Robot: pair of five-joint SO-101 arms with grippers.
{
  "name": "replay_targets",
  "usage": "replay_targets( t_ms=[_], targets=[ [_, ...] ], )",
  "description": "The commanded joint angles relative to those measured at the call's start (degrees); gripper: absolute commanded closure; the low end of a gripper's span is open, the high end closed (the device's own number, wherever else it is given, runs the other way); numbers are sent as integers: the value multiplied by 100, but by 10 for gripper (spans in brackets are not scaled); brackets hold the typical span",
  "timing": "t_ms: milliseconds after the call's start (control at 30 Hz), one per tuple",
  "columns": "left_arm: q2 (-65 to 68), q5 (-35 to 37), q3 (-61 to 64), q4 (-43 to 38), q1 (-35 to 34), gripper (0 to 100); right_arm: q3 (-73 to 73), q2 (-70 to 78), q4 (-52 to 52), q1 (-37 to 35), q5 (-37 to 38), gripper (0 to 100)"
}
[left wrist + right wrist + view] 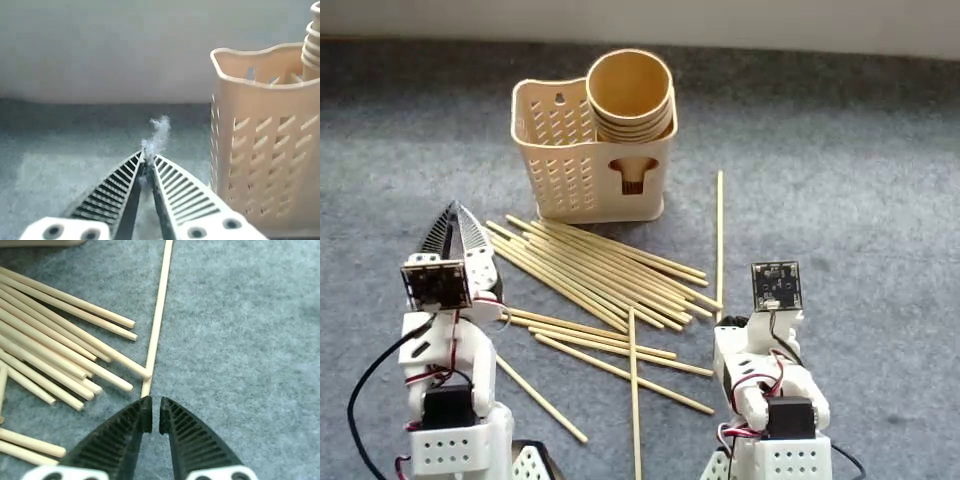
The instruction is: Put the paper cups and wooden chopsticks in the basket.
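Note:
A cream slotted basket [582, 165] stands at the back of the grey carpet, with a stack of paper cups [630, 92] in its right side. Many wooden chopsticks [610, 275] lie spread in front of it, and one single chopstick [720, 230] lies apart on the right. My left gripper [453, 208] is shut on a wisp of grey-white fluff, left of the pile. From its wrist, the left gripper [148, 161] hangs over bare carpet with the basket [265, 150] and cups [314, 40] beside it. My right gripper [151, 414] is shut with nothing in it, just short of the single chopstick's [159, 315] near end.
Several chopsticks [635, 400] lie between the two arm bases, one reaching the front edge. The pile's ends [60, 340] lie close beside the right gripper. Open carpet [860, 220] stretches to the right of the basket and the single stick.

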Motion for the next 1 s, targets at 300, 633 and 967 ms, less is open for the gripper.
replay_targets(
  t_ms=[300, 633, 967],
  targets=[
    [-136, -53, 119, 1890, -57, 993, 593, -31, -171, 215, -44, 957],
    [-119, -53, 119, 3429, -13, 993, 593, -31, -127, 233, -53, 957],
    [-119, -53, 119, 3604, -48, 993, -514, -22, 919, 224, -818, 958]
  ],
)
